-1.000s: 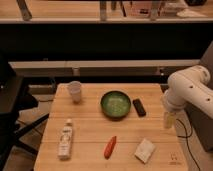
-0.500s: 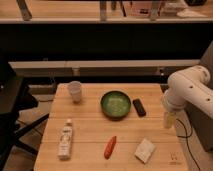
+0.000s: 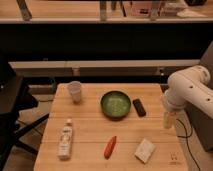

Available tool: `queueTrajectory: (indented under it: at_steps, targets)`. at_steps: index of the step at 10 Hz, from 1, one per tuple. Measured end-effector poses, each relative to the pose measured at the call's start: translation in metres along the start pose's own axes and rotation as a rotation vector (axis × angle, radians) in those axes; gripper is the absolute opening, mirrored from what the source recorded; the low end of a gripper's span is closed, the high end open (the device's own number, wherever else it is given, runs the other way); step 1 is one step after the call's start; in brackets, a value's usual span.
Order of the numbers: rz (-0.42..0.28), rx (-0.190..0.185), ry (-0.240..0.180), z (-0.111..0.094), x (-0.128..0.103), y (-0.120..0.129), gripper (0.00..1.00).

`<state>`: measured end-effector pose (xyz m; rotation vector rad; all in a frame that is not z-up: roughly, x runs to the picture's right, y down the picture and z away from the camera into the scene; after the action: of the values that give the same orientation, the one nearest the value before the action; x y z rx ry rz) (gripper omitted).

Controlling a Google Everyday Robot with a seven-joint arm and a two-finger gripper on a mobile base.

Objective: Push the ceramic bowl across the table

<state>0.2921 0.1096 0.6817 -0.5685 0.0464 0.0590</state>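
Observation:
The ceramic bowl (image 3: pixel 116 104) is round and dark green with a paler speckled inside. It stands upright on the light wooden table (image 3: pixel 90 130), a little behind the middle. My gripper (image 3: pixel 168 121) hangs from the white arm at the table's right edge, to the right of the bowl and well apart from it, holding nothing.
A small whitish cup (image 3: pixel 74 91) stands at the back left. A black block (image 3: pixel 139 107) lies just right of the bowl. A white bottle (image 3: pixel 65 139) lies front left, a red chili (image 3: pixel 110 146) front centre, a white packet (image 3: pixel 145 150) front right. A black chair (image 3: pixel 12 107) stands left.

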Motion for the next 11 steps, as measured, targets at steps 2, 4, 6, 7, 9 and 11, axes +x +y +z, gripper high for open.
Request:
queueTrajectory:
  at_steps: [2,4,6,7,9,11]
  targets:
    - [-0.002,0.005,-0.002,0.001,-0.002,-0.003,0.8]
    - [-0.021,0.019,-0.009,0.004,-0.016,-0.02,0.8]
    - [-0.022,0.024,-0.007,0.004,-0.016,-0.023,0.8]
    - [-0.029,0.029,-0.002,0.007,-0.016,-0.025,0.8]
    - [-0.046,0.03,-0.01,0.012,-0.03,-0.03,0.8]
    - [-0.052,0.034,-0.01,0.014,-0.036,-0.034,0.8]
